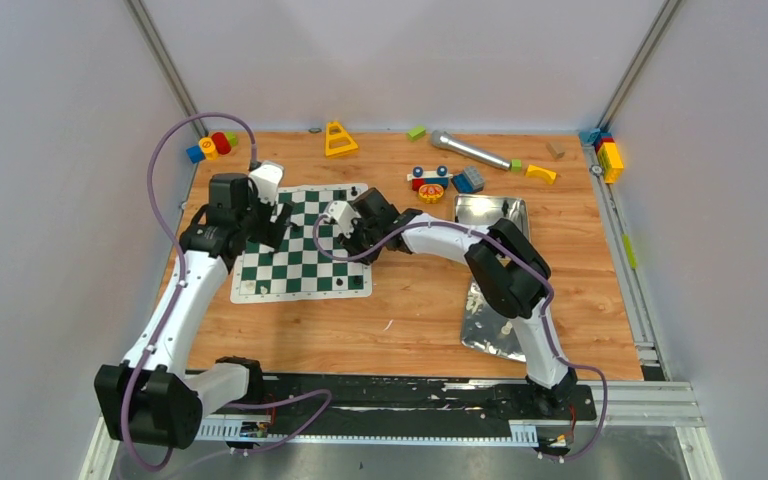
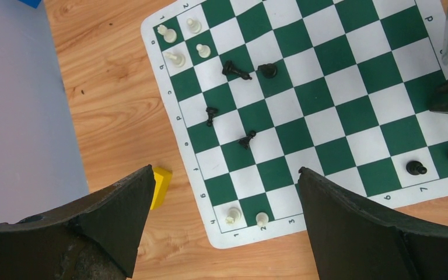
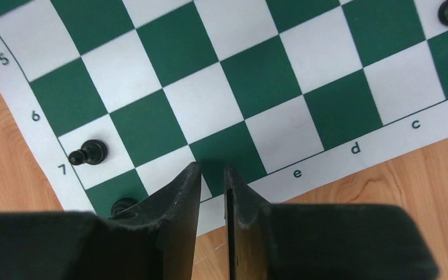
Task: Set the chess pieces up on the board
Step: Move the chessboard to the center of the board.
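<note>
The right hand [image 3: 213,169] has its two fingers drawn almost together, with only a thin slit between them. Nothing shows in the slit, but I cannot tell whether the tips pinch anything. It hangs over the edge of the board [image 3: 256,76], next to the letter e on the white border. Near it a black pawn [image 3: 89,153] sits on a white square in row 7, and a second black piece [image 3: 122,205] peeks out from behind one finger.

The left hand [image 2: 226,170] is spread wide with nothing between its fingers, above the board's other side. Under it two cream pieces [image 2: 232,216] stand on the squares by the numbers 1 and 2. Four more cream pieces [image 2: 174,58] cluster in the next corner. Three black pieces [image 2: 235,70] lie tipped over on squares nearer the middle, with an upright black one [image 2: 268,70] close by. A yellow block [image 2: 160,186] rests on the wooden surface [image 2: 111,116] just off the board's edge.

From above, the board lies flat between the two arms, and a metal tray [image 1: 495,215] sits beside it.
</note>
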Available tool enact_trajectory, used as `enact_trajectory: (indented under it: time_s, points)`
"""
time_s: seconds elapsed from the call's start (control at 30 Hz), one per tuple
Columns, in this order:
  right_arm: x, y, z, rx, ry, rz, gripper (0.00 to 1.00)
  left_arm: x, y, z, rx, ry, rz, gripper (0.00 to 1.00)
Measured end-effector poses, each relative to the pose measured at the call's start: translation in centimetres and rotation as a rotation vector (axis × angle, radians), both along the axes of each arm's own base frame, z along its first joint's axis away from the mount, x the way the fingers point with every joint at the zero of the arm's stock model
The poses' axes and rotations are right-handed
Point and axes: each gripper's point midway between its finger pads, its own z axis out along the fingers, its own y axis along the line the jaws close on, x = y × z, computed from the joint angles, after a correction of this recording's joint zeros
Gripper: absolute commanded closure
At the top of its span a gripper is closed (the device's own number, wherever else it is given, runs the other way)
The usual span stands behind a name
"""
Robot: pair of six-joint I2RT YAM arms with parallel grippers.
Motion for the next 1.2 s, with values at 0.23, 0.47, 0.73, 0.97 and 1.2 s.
enact_trajectory:
  time_s: [0.23, 0.47, 0.73, 0.97, 1.2]
  points:
    - [-0.4, -0.8, -0.7, -0.014, -0.018, 0.001, 0.8, -0.2, 0.2, 0.3, 0.006, -0.007, 0.007, 0.0]
    - [-1.0, -2.2, -0.8, -0.036, -0.031, -0.021, 0.82, -0.3, 0.2, 0.7, 0.006, -0.02, 0.004, 0.0]
    - [-2.4, -5.0, -0.9, -0.074, -0.022, -0.092, 0.82, -0.7, 0.1, 1.0, 0.006, -0.037, -0.014, 0.0]
    - [-4.3, -7.8, -1.0, -0.092, 0.027, -0.162, 0.82, -1.4, 0.0, 0.9, 0.018, -0.043, -0.039, 0.0]
    - [-7.0, -10.7, -1.1, -0.122, 0.093, -0.214, 0.82, -2.0, -0.2, 1.0, 0.02, -0.045, -0.067, 0.0]
